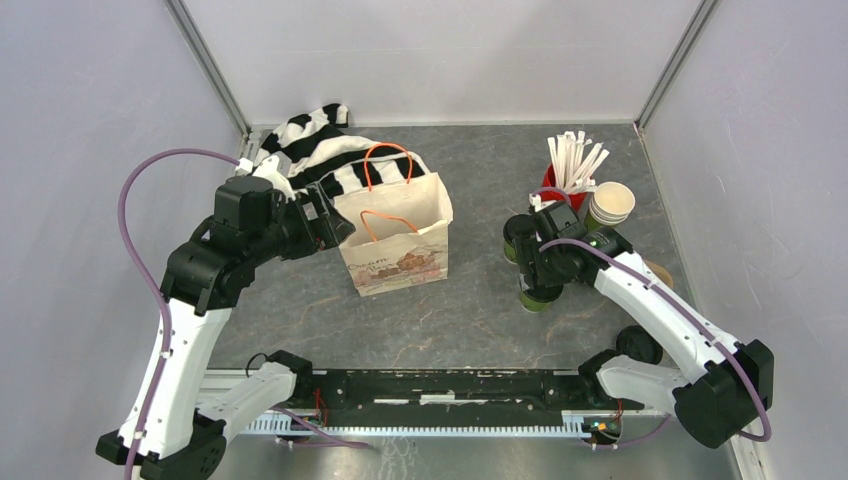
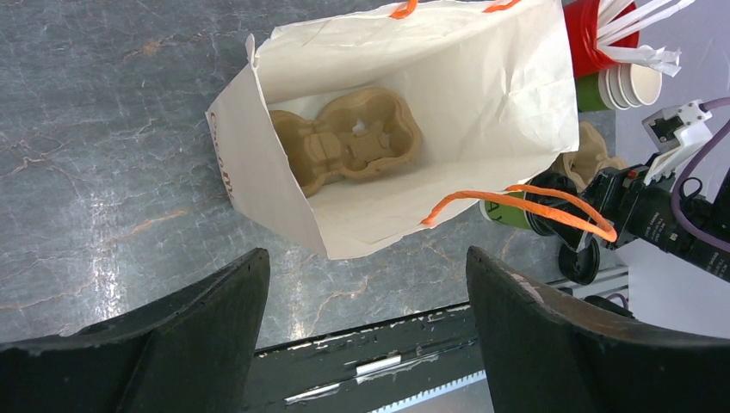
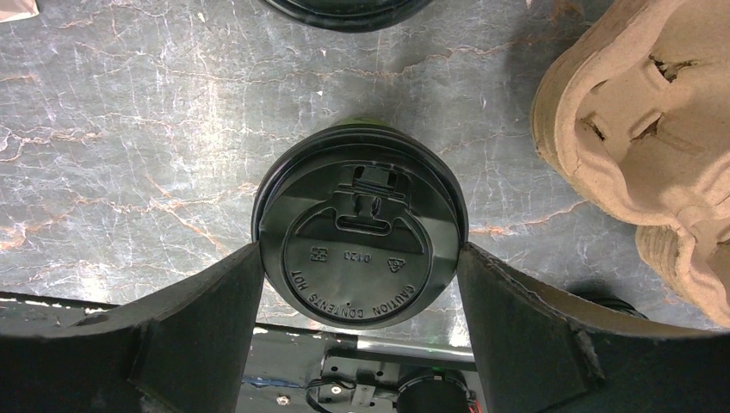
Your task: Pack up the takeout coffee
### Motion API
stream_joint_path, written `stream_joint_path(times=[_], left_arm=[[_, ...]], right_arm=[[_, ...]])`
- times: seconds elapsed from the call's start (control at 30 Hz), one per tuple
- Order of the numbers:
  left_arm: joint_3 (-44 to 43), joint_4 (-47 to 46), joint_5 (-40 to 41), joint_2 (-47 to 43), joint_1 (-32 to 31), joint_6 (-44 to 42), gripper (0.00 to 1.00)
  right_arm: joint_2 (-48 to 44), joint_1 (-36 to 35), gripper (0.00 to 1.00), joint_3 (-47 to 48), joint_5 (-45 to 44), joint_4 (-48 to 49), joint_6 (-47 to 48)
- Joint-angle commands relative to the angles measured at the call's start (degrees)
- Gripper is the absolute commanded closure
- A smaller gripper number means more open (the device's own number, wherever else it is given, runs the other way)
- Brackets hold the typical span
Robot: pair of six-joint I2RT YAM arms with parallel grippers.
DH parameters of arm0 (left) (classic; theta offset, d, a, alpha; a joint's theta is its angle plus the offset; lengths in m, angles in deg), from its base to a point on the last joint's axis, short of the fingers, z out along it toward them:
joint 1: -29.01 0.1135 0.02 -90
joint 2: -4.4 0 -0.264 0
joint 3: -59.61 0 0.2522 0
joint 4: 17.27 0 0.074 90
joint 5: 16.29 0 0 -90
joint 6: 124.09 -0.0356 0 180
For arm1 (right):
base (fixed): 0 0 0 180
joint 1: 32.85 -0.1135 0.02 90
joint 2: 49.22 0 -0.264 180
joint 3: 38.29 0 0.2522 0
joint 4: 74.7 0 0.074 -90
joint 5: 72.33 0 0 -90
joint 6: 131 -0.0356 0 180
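Observation:
One takeout coffee cup [image 1: 540, 298], green with a black lid [image 3: 360, 228], stands on the table right of the bag. My right gripper [image 3: 360, 258] is over it, and both fingers press against the lid's rim. A second lidded cup [image 1: 516, 243] stands just behind; only its lid edge [image 3: 344, 10] shows in the right wrist view. The open paper bag [image 1: 395, 240] with orange handles holds a cardboard cup carrier [image 2: 349, 138] at its bottom. My left gripper [image 2: 366, 267] hangs open and empty at the bag's left side, looking into it.
A red cup of white sticks [image 1: 555, 180] and stacked lidless cups [image 1: 610, 205] stand at the back right. Another cardboard carrier [image 3: 646, 129] lies right of the gripped cup. A striped cloth [image 1: 310, 145] lies behind the bag. A black round thing [image 1: 640, 343] sits near the right arm's base.

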Motion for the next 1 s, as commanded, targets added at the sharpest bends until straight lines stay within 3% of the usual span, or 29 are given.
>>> stream_joint_path(times=[0.0, 0.33, 0.63, 0.97], left_arm=[[-1.3, -1.2, -0.4, -0.5, 0.1, -2.5, 0.10], [-1.2, -0.2, 1.2, -0.6, 0.1, -1.6, 0.10], [-3.2, 5.4, 10.9, 1.8, 0.1, -0.1, 0.11], [-7.5, 5.8, 11.2, 4.7, 0.1, 1.2, 0.06]], right_arm=[[-0.2, 0.2, 0.13, -1.3, -0.4, 1.3, 0.1], [-1.2, 0.4, 0.13, -1.9, -0.5, 1.5, 0.1], [-3.2, 0.4, 0.23, -1.0, 1.0, 1.0, 2.3], [-7.8, 0.4, 0.34, 7.9, 3.9, -2.8, 6.7]])
